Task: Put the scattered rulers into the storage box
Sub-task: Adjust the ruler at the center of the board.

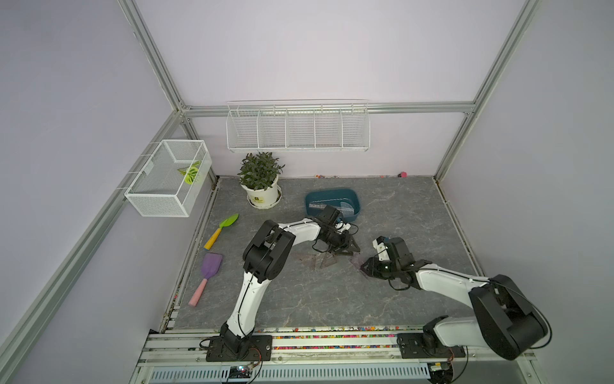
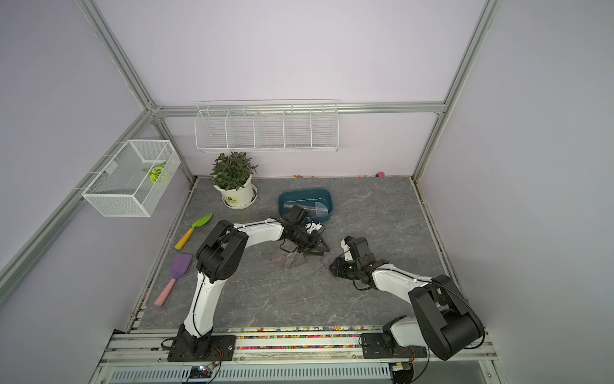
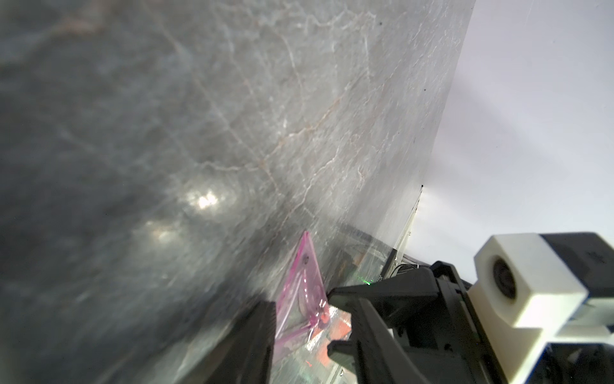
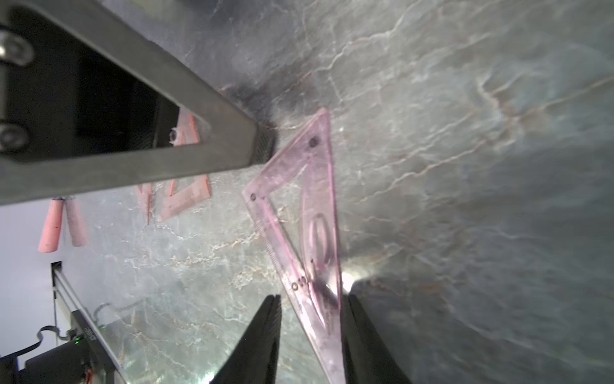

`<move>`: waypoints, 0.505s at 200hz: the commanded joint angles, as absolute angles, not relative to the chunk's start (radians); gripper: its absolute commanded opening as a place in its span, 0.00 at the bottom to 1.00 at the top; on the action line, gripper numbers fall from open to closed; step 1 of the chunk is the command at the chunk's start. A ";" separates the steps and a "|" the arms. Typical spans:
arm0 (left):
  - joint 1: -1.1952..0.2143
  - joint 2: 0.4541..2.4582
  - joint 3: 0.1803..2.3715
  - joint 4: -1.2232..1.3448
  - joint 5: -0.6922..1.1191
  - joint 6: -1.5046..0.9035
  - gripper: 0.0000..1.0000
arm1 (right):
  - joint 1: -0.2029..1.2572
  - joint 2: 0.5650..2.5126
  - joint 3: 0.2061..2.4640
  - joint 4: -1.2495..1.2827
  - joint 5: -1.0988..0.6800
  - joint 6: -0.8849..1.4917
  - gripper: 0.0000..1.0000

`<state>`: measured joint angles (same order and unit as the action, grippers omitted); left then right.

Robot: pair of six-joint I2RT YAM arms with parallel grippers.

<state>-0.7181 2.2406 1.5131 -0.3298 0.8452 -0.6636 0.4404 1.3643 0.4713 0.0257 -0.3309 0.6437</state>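
A pinkish see-through triangle ruler (image 4: 305,212) lies on the grey table between my two grippers. My right gripper (image 4: 312,319) stands open astride its narrow end, and one finger touches its edge. My left gripper (image 3: 309,332) is open at the opposite end, a fingertip (image 4: 265,143) against the ruler's short side. In both top views the grippers (image 1: 354,251) (image 1: 365,267) nearly meet in the middle of the table. Two more triangle rulers (image 1: 319,261) lie just left of them. The teal storage box (image 1: 332,192) stands behind and holds straight rulers (image 1: 319,205) and a protractor (image 1: 349,206).
A potted plant (image 1: 262,196) stands left of the box. A green trowel (image 1: 222,229) and a purple shovel (image 1: 209,272) lie by the left edge. White wire baskets (image 1: 169,178) (image 1: 297,128) hang on the walls. Coloured beads line the front rail (image 1: 332,329).
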 commanded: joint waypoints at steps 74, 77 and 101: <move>-0.716 2.079 1.411 -0.443 0.614 -0.621 0.45 | 0.402 1.323 0.461 0.068 -0.348 0.646 0.10; -0.716 2.078 1.404 -0.441 0.620 -0.625 0.45 | 0.402 1.326 0.460 0.074 -0.353 0.646 0.09; -0.733 2.075 1.349 -0.373 0.662 -0.662 0.39 | 0.401 1.353 0.464 0.099 -0.363 0.647 0.03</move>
<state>-0.7120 2.0876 1.3926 -0.3836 0.6765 -0.6563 0.4046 1.3277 0.4667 0.0544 -0.3431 0.6441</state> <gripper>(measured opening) 0.399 0.055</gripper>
